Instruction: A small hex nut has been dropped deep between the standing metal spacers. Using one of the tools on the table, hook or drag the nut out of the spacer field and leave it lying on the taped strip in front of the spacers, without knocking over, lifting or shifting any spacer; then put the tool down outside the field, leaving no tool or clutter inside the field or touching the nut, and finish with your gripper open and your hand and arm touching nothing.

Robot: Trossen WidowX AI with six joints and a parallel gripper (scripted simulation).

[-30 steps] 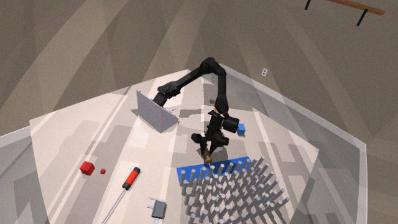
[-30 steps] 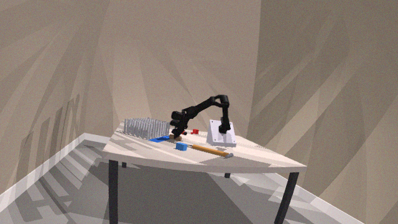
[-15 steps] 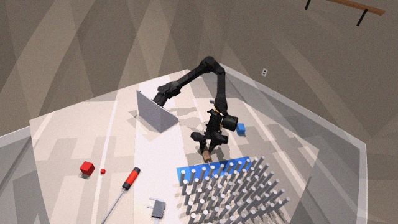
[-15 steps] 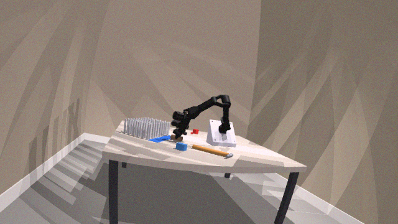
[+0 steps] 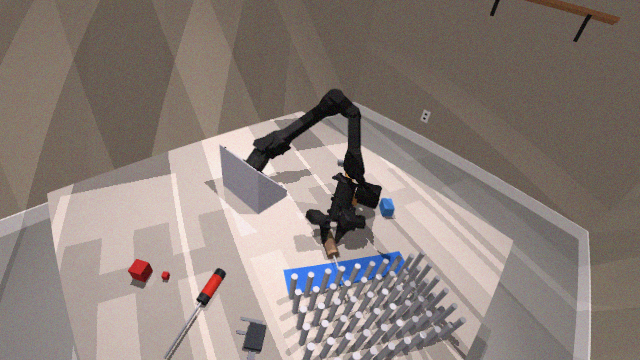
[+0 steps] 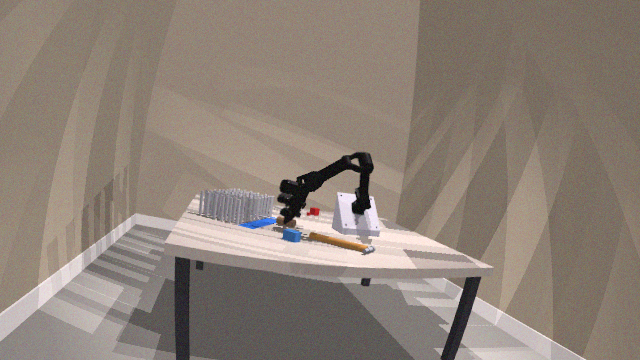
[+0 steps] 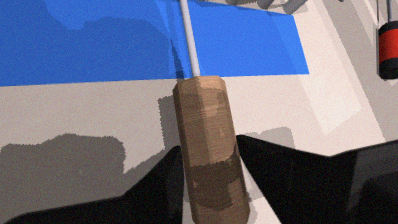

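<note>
Far left in top view: red cube (image 5: pixel 140 270) (image 6: pixel 314 211), small red ball (image 5: pixel 165 275), screwdriver (image 5: pixel 211 286) (image 7: pixel 388 50) lying unused, then a dark gadget (image 5: pixel 254 336), cut off at the bottom edge. Middle: gripper (image 5: pixel 331 239) (image 6: pixel 286 220) (image 7: pixel 208 146) clamped on wooden handle (image 5: pixel 331 247) (image 6: pixel 286 221) (image 7: pixel 207 135) of a thin-shafted tool, shaft reaching over the blue strip (image 5: pixel 320 272) (image 6: pixel 258 223) (image 7: pixel 245 42). Tool tip hidden or too small. Right: metal spacers (image 5: pixel 370 310) (image 6: pixel 235 205) (image 7: pixel 295 5), looks like all standing. Hex nut not made out anywhere; can't confirm it's out. Done: tool grasped. Left, probably: nut onto strip if not there, tool down outside, let go, back off. Blue block (image 5: pixel 386 207) (image 6: pixel 292 235) farther up the picture, clear of the spacers.
</note>
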